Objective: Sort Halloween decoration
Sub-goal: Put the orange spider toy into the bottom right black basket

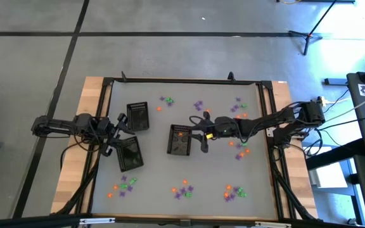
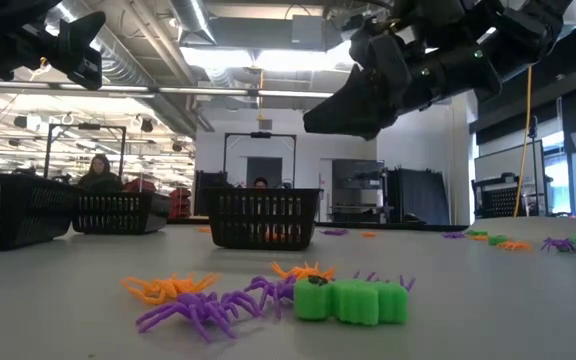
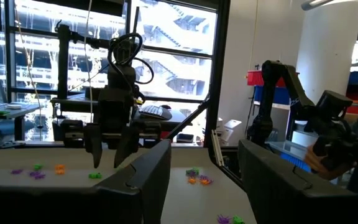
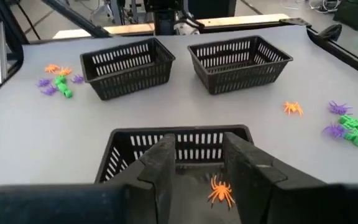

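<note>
Three black trays (image 1: 137, 116) sit clear of bench edges; right hand (image 4: 197, 163), fingers parted and empty, hovers over the middle one; orange spider (image 4: 220, 190) lies beneath; left hand (image 1: 120, 134) open between the others

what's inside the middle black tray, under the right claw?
One orange plastic spider lies on the floor of the middle black slatted tray. The right claw, open above it, covers part of the floor, so more could be hidden.
</note>
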You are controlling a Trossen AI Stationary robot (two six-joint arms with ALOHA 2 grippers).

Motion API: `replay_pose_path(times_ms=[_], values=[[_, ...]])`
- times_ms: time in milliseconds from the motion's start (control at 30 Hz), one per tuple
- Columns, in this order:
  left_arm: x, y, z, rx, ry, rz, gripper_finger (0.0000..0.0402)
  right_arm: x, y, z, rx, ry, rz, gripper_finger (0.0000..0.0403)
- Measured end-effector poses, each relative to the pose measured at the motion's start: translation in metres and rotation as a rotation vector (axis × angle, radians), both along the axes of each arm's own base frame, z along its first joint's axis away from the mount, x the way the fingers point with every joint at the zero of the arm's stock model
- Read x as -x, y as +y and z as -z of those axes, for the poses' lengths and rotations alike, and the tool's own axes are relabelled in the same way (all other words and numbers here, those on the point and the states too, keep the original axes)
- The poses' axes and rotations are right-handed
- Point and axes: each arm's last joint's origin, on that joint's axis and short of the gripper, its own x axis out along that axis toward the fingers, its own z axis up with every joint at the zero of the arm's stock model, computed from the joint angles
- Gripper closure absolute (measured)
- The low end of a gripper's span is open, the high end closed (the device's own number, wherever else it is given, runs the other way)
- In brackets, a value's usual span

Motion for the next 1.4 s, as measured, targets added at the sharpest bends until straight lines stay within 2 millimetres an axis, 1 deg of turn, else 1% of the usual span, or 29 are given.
replay_pose_path(times_ms=[100,167,267,400,633,867,1033,1133,1233,1400], values=[[0.0,0.0,0.0,0.001,0.0,0.0,0.0223,0.0,0.001,0.001,-0.047,0.012,0.0,0.027],[0.0,0.0,0.002,0.049,0.032,0.027,0.0223,0.002,0.001,0.005,-0.072,0.052,-0.014,0.027],[0.0,-0.002,0.003,0.063,0.052,0.079,0.0223,0.004,0.002,0.009,-0.075,0.104,-0.019,0.027],[0.0,-0.002,0.003,0.058,0.051,0.086,0.0223,0.004,0.001,0.009,-0.072,0.104,-0.015,0.027],[0.0,-0.002,0.003,0.056,0.051,0.087,0.0223,0.007,0.001,-0.002,-0.064,0.061,0.005,0.027],[0.0,-0.002,0.001,0.061,0.037,0.09,0.0223,0.006,0.001,-0.006,-0.067,0.027,0.005,0.027],[0.004,-0.002,-0.012,0.066,-0.105,0.097,0.0223,0.005,0.001,-0.008,-0.068,0.001,0.005,0.027],[0.008,-0.001,-0.021,0.055,-0.223,0.078,0.0223,0.005,0.001,-0.008,-0.068,0.005,0.005,0.027],[0.013,0.001,-0.031,0.025,-0.348,0.01,0.0223,0.005,0.001,-0.008,-0.068,0.005,0.005,0.027],[0.023,0.004,-0.043,-0.087,-0.54,-0.154,0.0223,0.005,0.001,-0.008,-0.068,0.007,0.005,0.027]])
